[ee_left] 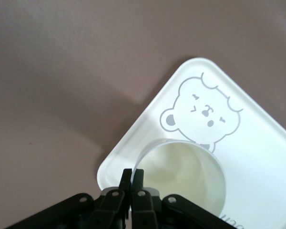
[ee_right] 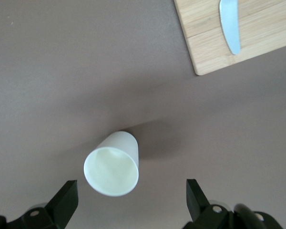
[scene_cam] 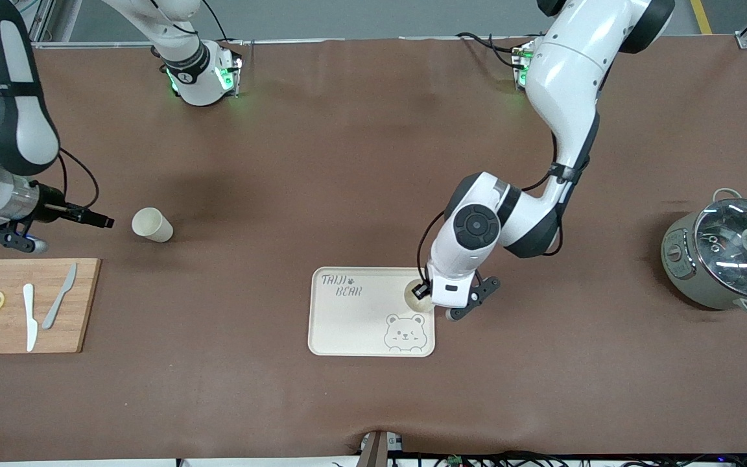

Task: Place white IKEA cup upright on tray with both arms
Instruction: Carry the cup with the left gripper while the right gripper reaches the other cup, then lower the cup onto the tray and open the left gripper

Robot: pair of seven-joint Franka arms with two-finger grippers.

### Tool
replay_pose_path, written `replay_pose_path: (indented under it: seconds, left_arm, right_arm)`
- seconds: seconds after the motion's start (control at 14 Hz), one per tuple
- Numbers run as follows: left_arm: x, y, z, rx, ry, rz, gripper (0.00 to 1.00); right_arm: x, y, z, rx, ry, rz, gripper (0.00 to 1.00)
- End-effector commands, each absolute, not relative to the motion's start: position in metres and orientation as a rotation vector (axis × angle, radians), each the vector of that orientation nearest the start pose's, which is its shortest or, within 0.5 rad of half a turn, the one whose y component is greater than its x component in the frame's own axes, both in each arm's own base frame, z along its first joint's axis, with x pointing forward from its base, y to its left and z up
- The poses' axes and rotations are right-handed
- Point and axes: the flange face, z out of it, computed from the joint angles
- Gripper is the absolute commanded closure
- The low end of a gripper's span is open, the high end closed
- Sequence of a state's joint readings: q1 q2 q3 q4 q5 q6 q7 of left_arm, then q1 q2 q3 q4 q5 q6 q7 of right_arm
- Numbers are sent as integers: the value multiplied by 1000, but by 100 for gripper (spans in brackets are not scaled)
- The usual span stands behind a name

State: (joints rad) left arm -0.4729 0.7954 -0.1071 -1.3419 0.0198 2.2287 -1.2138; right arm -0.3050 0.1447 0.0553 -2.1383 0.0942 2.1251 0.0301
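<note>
A white cup (ee_left: pixel 190 176) stands upright on the tray (scene_cam: pixel 354 324) at the edge toward my left arm's end, my left tool (ee_left: pixel 132 177) clenched on its rim, while a second cup (scene_cam: pixel 151 226) stands on the desk (scene_cam: pixel 347 162) near my right tool (ee_right: pixel 131 200), which hangs spread wide.

Front view: high camera across the table, facing the arm bases at 12 o'clock, taking in the whole tabletop. Left wrist view: close, looking down past its gripper (ee_left: pixel 132 179) onto the tray (ee_left: pixel 257 157); tray (scene_cam: pixel 347 324) shared with front view. Right wrist view: close, looking down on the lying cup (ee_right: pixel 112 164) and cutting board (ee_right: pixel 257 33), both also in front view, cup (scene_cam: pixel 152 225) at the board's (scene_cam: pixel 78 311) 2 o'clock.
</note>
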Motion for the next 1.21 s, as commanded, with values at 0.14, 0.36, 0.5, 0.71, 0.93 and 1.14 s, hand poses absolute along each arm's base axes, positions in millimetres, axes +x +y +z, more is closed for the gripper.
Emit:
replay_pose_path:
  seconds: [0.14, 0.36, 0.5, 0.71, 0.93, 1.14]
  left_arm:
    - [638, -400, 246, -3046, -972, -116, 92]
    - [639, -400, 246, -3046, -978, -119, 19]
    - [640, -400, 254, -3052, -982, -131, 0]
    - [643, -400, 282, -3074, -994, -171, 0]
    - [650, -390, 322, -3094, -1020, -228, 0]
    - [652, -372, 361, -3075, -1031, -237, 0]
  right_arm:
    - [515, -126, 314, -2993, 545, 155, 0]
    - [513, -127, 312, -2992, 550, 161, 0]
    - [512, -127, 309, -2992, 551, 164, 0]
    - [511, -127, 308, -2991, 553, 166, 0]
    - [507, -127, 303, -2989, 556, 182, 0]
    - [498, -128, 293, -2988, 566, 189, 0]
